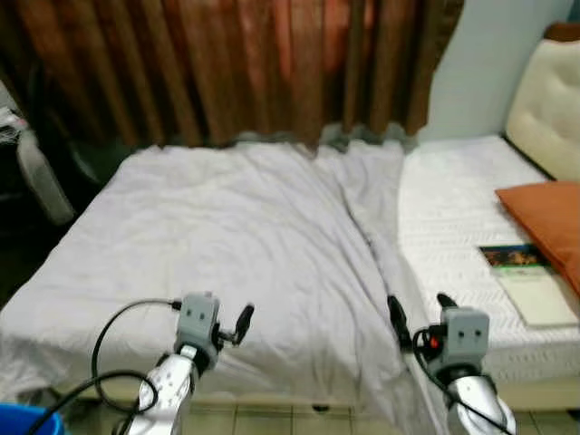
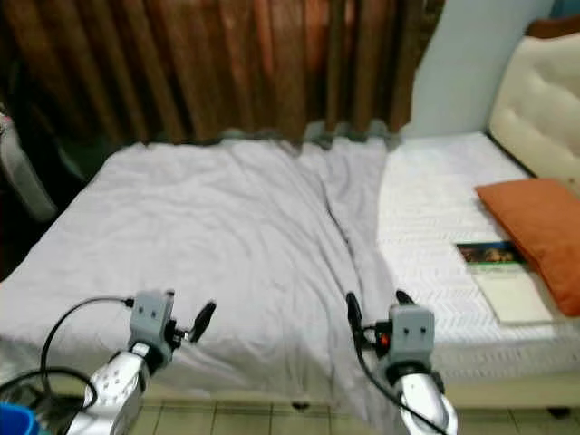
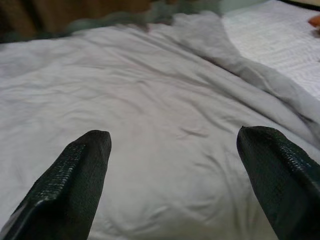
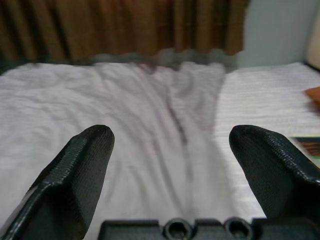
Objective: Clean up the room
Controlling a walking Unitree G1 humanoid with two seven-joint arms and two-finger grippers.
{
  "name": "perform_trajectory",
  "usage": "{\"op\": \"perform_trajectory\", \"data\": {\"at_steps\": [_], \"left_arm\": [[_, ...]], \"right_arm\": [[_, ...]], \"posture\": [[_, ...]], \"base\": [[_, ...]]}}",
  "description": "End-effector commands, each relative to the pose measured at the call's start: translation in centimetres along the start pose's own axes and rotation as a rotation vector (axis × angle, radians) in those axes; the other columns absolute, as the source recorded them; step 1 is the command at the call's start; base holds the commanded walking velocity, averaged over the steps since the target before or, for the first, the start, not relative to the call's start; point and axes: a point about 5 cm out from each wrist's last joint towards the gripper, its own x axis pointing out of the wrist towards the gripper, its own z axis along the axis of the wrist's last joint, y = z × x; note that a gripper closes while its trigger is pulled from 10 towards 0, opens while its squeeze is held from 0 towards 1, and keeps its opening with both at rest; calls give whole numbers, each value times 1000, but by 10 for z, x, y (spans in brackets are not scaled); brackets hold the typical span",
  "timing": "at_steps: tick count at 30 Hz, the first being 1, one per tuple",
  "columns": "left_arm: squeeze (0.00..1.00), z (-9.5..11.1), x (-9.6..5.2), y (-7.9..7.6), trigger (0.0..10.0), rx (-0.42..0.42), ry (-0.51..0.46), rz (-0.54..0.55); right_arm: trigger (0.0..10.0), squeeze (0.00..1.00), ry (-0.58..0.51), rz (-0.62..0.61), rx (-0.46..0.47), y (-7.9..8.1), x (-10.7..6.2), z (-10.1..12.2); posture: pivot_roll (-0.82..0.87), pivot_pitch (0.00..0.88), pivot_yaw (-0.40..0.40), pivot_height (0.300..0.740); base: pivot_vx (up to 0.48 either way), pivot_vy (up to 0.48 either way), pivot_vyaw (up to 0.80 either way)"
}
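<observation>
The left gripper sits at the lower left of the head view, its two black fingers spread wide in the wrist view, where one fingertip stands well apart from the other, with nothing between them. The right gripper sits at the lower centre-right, its fingers likewise parted and empty. Both hover over the near edge of the bed, apparently not touching the cloth.

The step in hand looks like the approach to making the bed. The grey sheet covers the left and middle of the frame, wrinkled, and its right border is bunched into a long fold that runs from the curtain down toward the right gripper. To the right of that fold the white mattress lies bare. The next move probably calls for the right gripper to close on the bunched edge just ahead of it and draw it rightward across the mattress, while the left one steadies or smooths the cloth.

What would stand in the way lies at the right edge: a book lying flat on the mattress and an orange pillow beside it, below the cream headboard. Brown curtains fill the top. A blue object, too cropped to identify, shows at the lower left corner.
</observation>
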Motion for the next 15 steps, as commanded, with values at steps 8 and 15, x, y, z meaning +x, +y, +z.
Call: {"op": "perform_trajectory", "data": {"at_steps": [8,15], "left_arm": [[0,16,10,-10,10000,-40,-75,50],[0,9,8,-19,10000,5,-75,45]], "right_arm": [[10000,0,19,47,-42,0,-1,1],[10000,0,27,96,-48,0,2,5]], "posture": [[-134,42,65,740],[-138,54,4,740]], "base": [[50,-31,-697],[261,-218,0]]}}
